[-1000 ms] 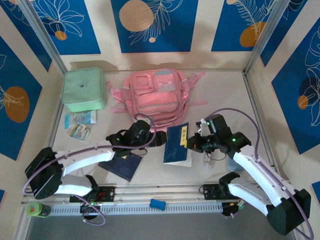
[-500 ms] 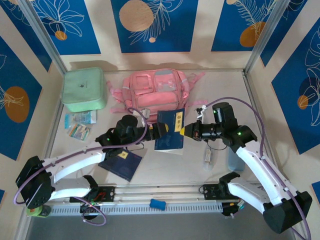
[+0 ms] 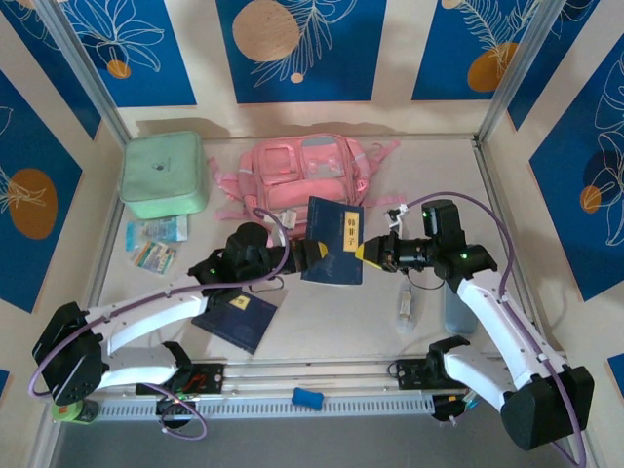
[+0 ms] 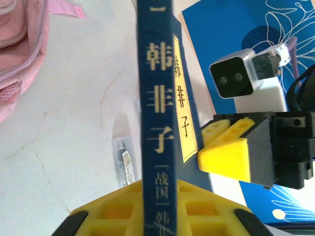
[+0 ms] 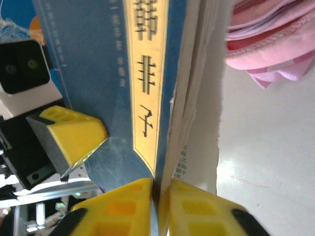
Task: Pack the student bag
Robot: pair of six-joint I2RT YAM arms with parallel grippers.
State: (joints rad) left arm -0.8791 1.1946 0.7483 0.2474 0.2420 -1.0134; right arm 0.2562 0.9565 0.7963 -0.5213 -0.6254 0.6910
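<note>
One pink backpack (image 3: 304,177) lies flat on the table just beyond both grippers, its near edge right behind the blue book (image 3: 333,242) held between them. Book's spine is clamped in the left gripper (image 3: 310,252); opposite edge sits loosely between the right gripper's opening fingers. Green case (image 3: 164,174) sits well off to the left gripper's far left. Second dark book (image 3: 234,317) lies on the near side of that gripper.

1. A robot test cell in a lab, not a home or a shop.
2. A white left arm (image 3: 156,307) and a white right arm (image 3: 492,312) are bolted to an aluminium rail (image 3: 370,408) at the near edge of a pale table (image 3: 439,185).
3. Aluminium posts (image 3: 83,73) frame beige walls hung with blue printed panels (image 3: 341,58), closing in three sides of the table.
</note>
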